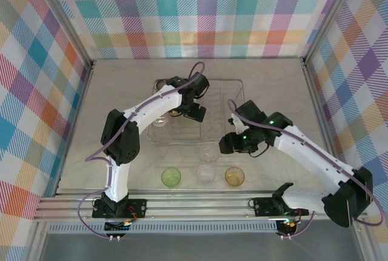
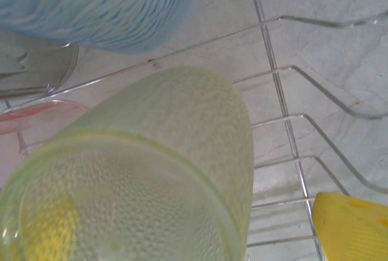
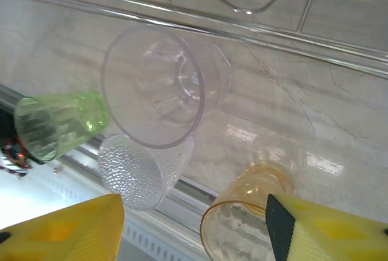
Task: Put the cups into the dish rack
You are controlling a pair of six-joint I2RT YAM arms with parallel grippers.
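Left wrist view, green cup (image 2: 151,170) cropped, blue cup (image 2: 97,6) cut off above

I find nothing here that I can read. There are no letters, numbers, brand marks or signs on the cups (image 1: 171,177), on the dish rack (image 1: 225,91), on my white arms (image 1: 303,149) or on the checked walls (image 1: 200,13) to the left, right and far side. The small lights near my wrist and bases glow but spell nothing.
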